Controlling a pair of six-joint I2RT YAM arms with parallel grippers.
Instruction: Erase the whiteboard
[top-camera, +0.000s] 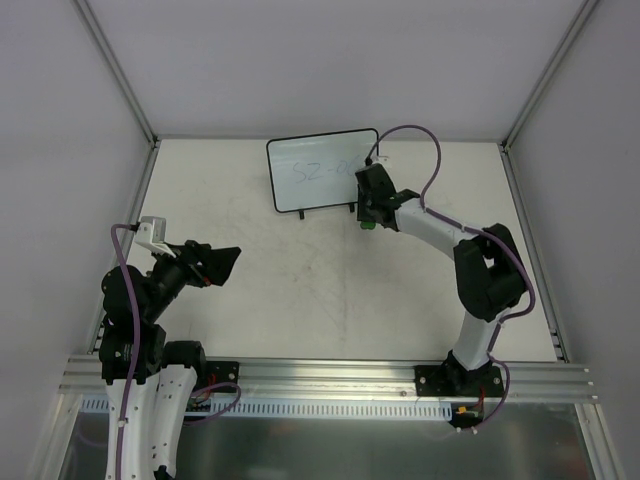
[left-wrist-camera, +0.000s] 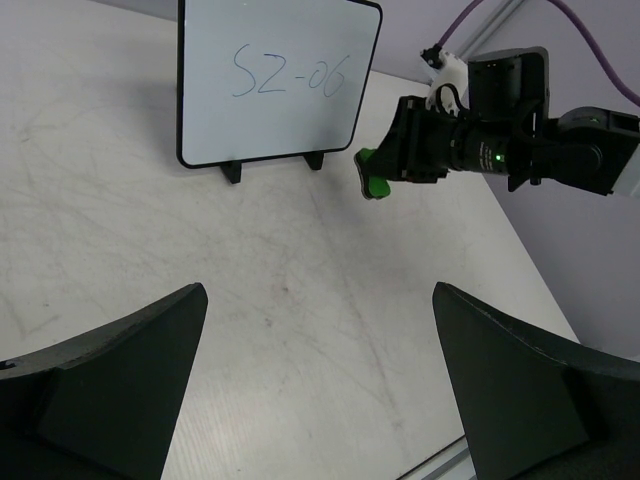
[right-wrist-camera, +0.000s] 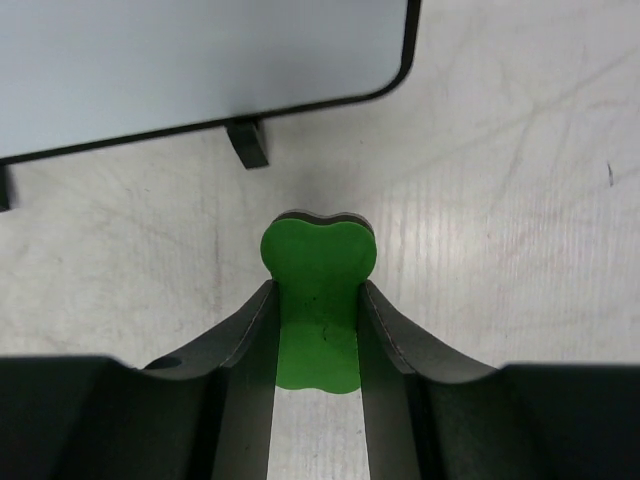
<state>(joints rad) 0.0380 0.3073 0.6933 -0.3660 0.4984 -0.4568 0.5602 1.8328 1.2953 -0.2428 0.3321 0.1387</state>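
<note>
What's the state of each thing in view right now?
whiteboard: upright on its two feet, "SZ-06" written on it, not erased
eraser: clamped in the right claw, just short of the board, not touching it
right claw: shut on the eraser
left claw: open, empty, facing the board from a distance

Green eraser block (right-wrist-camera: 318, 265) — scuffed off-white table (top-camera: 300, 300), aluminium rail (top-camera: 330, 378) along its near edge
</note>
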